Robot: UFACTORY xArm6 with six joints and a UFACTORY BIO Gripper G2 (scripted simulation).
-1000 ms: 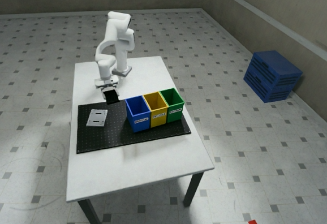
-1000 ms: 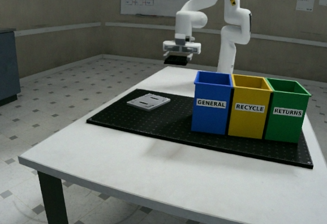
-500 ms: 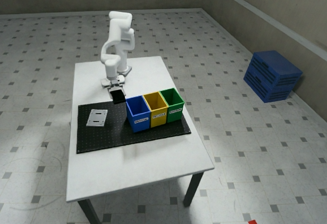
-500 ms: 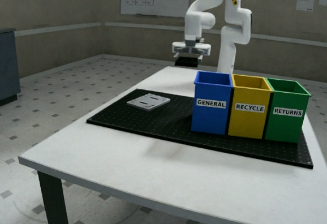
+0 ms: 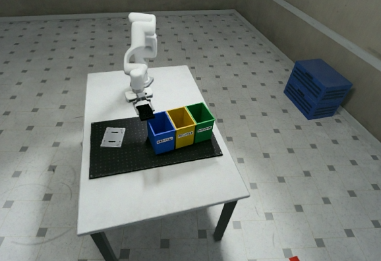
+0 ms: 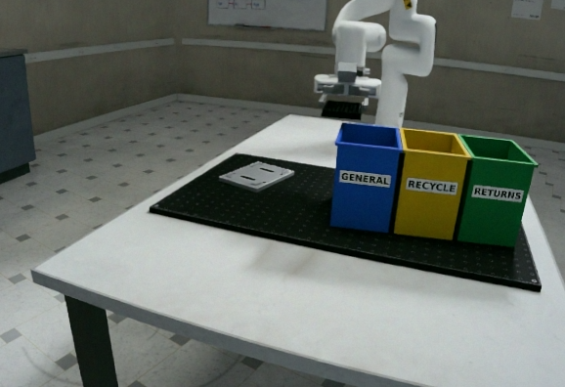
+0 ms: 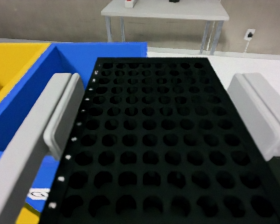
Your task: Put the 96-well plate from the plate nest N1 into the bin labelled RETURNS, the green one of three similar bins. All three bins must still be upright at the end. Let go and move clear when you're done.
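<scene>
The black 96-well plate (image 5: 145,112) (image 6: 341,109) (image 7: 156,135) is held level in the air between the two fingers of my gripper (image 5: 144,107) (image 6: 350,104) (image 7: 161,116), which is shut on its sides. It hangs behind and beside the blue GENERAL bin (image 5: 164,140) (image 6: 363,202) (image 7: 103,52), on the side away from the green bin. The green RETURNS bin (image 5: 204,134) (image 6: 491,219) stands upright at the far end of the row. The plate nest (image 5: 113,137) (image 6: 256,176) is pale grey and empty.
The yellow RECYCLE bin (image 5: 184,140) (image 6: 426,212) (image 7: 21,55) stands upright between the blue and green bins, close to both. The blue bin is upright too. Bins and nest stand on a black perforated board (image 5: 125,163) (image 6: 293,222) on the white table (image 5: 158,199) (image 6: 244,295).
</scene>
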